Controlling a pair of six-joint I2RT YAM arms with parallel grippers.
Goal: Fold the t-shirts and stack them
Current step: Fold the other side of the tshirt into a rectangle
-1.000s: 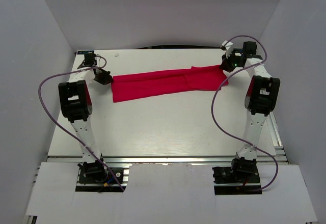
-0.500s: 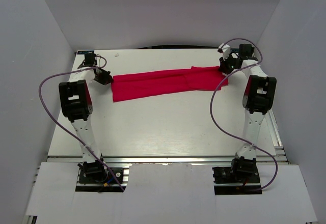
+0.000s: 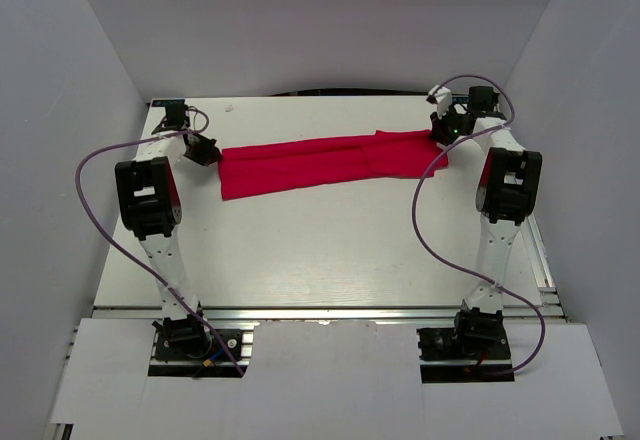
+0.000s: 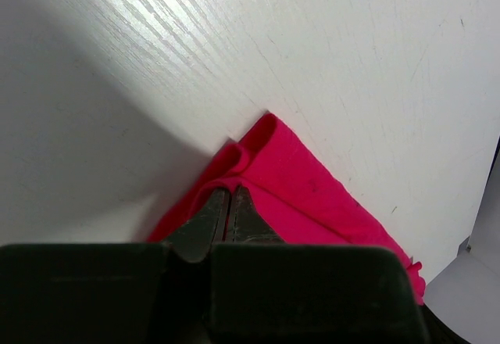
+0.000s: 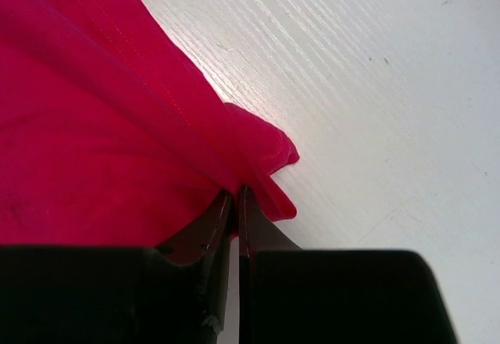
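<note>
The bright red t-shirt lies folded into a long narrow band across the far half of the white table. At the band's left end my left gripper is shut on a corner of the cloth; in the left wrist view the t-shirt bunches round the closed gripper. The right gripper is shut on the band's right end. In the right wrist view a fold of the t-shirt is pinched between the tips of that gripper. No neck label shows.
Grey walls close in the table on the left, the back and the right. Purple cables loop off both arms. The arm bases stand at the near edge on a metal rail.
The right wrist has shifted slightly to the left and down toward the table while holding the cloth. The left arm and the shirt's shape are unchanged.
</note>
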